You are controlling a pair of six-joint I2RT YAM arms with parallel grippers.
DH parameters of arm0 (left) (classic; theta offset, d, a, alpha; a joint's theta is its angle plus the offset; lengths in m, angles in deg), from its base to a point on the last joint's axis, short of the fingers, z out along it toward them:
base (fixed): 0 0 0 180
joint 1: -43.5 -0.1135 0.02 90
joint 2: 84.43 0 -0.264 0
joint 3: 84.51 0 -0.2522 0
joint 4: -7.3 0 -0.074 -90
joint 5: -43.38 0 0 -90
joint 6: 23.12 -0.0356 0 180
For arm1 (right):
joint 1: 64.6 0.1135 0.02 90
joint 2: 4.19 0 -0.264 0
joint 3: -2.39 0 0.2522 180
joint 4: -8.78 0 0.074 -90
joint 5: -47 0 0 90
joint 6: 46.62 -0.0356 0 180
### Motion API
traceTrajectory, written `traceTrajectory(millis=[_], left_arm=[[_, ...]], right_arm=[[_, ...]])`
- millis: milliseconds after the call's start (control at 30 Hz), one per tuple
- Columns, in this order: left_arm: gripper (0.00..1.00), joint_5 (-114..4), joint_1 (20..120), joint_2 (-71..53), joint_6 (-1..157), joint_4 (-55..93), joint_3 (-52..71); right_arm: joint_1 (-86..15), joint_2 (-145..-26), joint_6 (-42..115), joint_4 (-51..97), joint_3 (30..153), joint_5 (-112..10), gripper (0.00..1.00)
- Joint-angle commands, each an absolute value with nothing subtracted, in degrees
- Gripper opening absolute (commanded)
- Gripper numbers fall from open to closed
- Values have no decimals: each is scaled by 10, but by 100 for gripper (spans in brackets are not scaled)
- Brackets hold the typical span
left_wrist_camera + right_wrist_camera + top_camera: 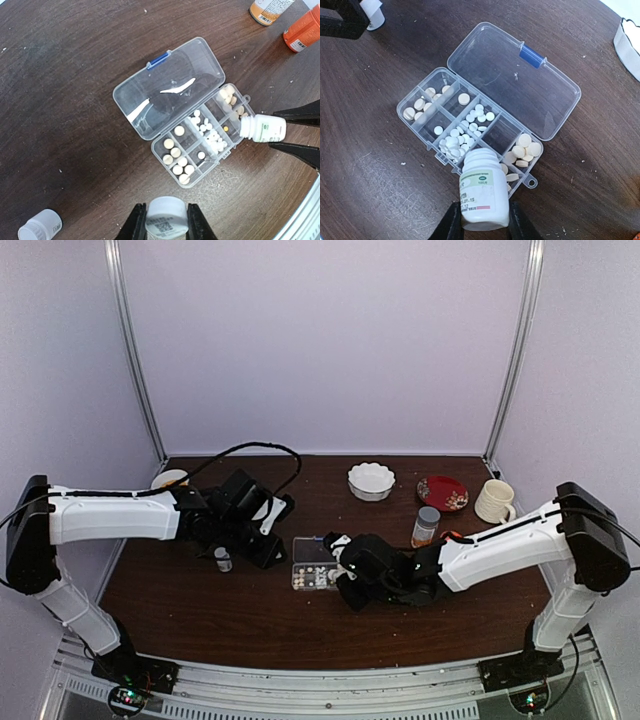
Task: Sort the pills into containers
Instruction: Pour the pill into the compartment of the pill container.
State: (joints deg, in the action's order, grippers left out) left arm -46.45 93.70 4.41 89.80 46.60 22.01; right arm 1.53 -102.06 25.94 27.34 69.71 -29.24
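White links (110, 517), black joints (28, 540), black cable (250, 446), black left tool (166, 210)

I am looking down on a dark brown wood-grain tabletop (250, 615) sitting inside a booth, with pale lavender-white walls (330, 340) closing it in at the back and both sides. Two silvery metal uprights (135, 350) are running up the rear corners, and a grey metal rail (330, 675) is edging the near side. Soft, even light is falling across the wood, showing fine scuffs and pale specks.

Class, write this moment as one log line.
left pincer: shut on small white bottle | right pincer: shut on labelled bottle, mouth at organizer box | pills in compartments
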Motion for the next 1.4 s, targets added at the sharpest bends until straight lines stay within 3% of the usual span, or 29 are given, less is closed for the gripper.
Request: traceTrajectory(millis=[0, 200, 300, 433, 533, 667, 800, 1200, 1367], left_arm=[[0, -453, 934, 45, 903, 461, 206], [0, -456, 934, 47, 905, 461, 206], [0, -457, 934, 47, 905, 460, 205], [0, -457, 934, 45, 905, 460, 208], [0, -456, 934, 45, 906, 461, 208], [0, -457, 934, 44, 906, 461, 211], [0, -458, 934, 46, 906, 461, 208], [0, -460, 934, 48, 906, 461, 206], [0, -459, 934, 48, 905, 461, 205]], right_arm=[[10, -1033, 253, 294, 709, -293, 0], [14, -1015, 253, 246, 685, -291, 0], [13, -1043, 256, 313, 731, -298, 0], [14, -1019, 255, 252, 694, -296, 0], [12, -1051, 260, 322, 740, -295, 0], [14, -1015, 254, 257, 694, -295, 0], [14, -1045, 257, 317, 731, -294, 0], [15, -1005, 262, 292, 715, -283, 0], [15, -1046, 256, 296, 715, -289, 0]])
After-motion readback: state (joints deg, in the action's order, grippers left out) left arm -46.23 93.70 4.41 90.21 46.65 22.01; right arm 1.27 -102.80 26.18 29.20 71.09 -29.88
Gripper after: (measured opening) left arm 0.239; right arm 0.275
